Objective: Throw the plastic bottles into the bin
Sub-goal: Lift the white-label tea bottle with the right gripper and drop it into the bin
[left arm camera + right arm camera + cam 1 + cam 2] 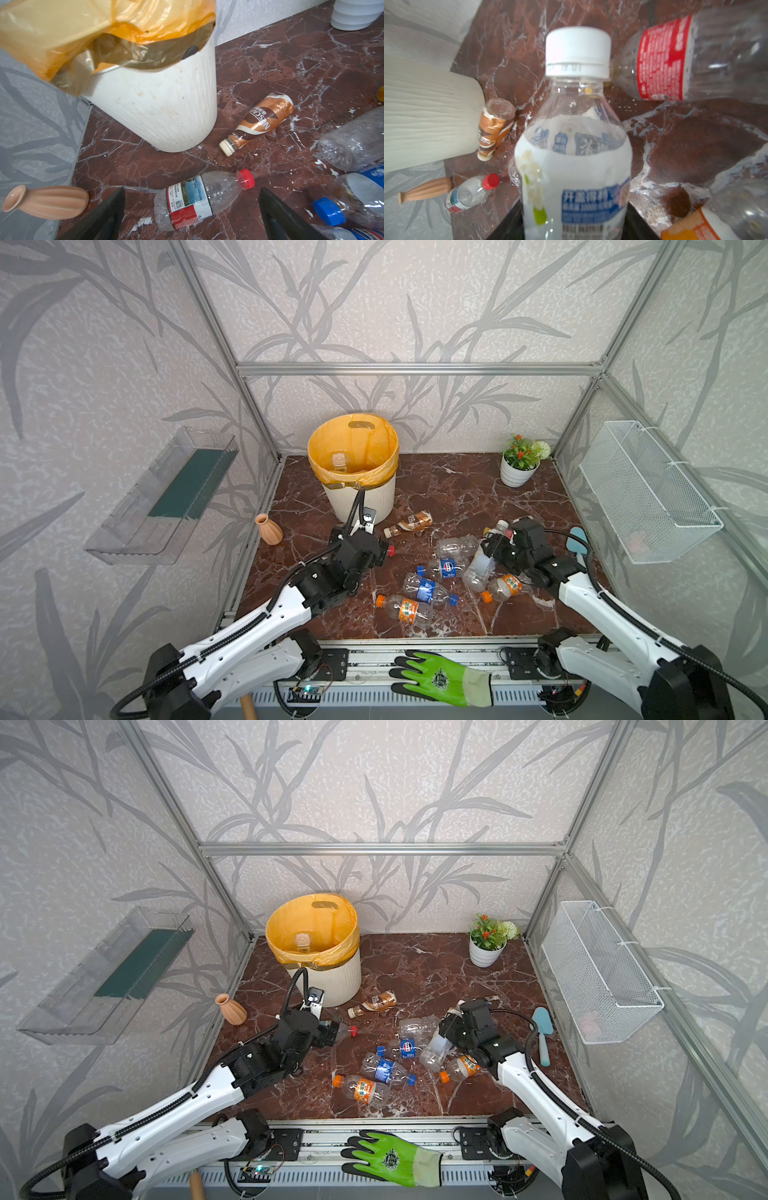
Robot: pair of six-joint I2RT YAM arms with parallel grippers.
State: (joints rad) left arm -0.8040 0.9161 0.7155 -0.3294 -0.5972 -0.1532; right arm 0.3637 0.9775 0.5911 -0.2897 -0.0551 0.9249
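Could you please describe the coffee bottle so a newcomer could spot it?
Find the tall cream-white ribbed plastic bin with its orange liner. Lying near its base, on the right, is a small plastic bottle. Alone among clear neighbours, it wears a brown-and-gold sleeve and cream cap.

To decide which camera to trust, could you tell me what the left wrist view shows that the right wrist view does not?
Only left wrist: the orange-yellow liner and a blue-capped bottle. Only right wrist: the white-capped bottle, close up. Both: the bin, brown coffee bottle, red-capped bottle and terracotta vase.
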